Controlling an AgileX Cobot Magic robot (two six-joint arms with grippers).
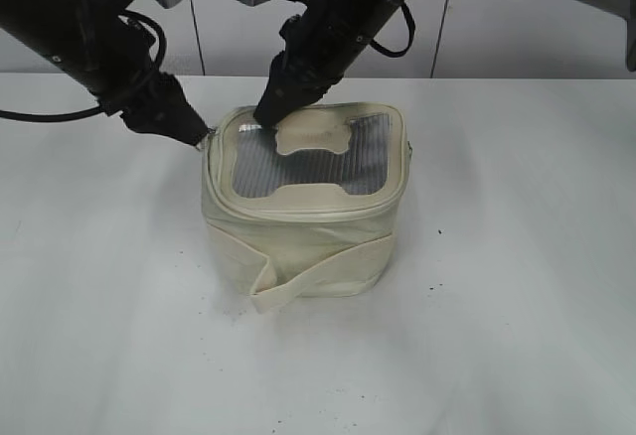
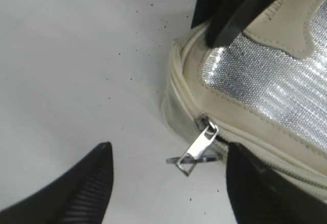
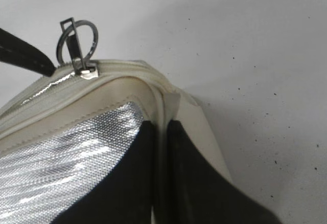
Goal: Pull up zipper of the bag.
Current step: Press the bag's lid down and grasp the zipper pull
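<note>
Left end effector: fingers apart, one on each side of the ring pull, gripping nothing yet. I read this as lining up to close on the pull.

Right end effector: fingers drawn close together, pinching the rim of the bag at its far-left corner, with the cream edge running between them. My guess is that it is there to hold the bag steady while the other side tugs.

The bag sits upright on the tabletop, about mid-view from outside. The zipper runs round the bag's top rim; the pull hangs off the bag's left corner, tilted outward and free.

Around the bag: bare tabletop with small dark specks, nothing else close. A loose cream strap sags across the bag's front, away from the zipper.

In the way: the right arm reaches over the bag's top, close to the left one. Crowding at that corner looks like the main risk.
</note>
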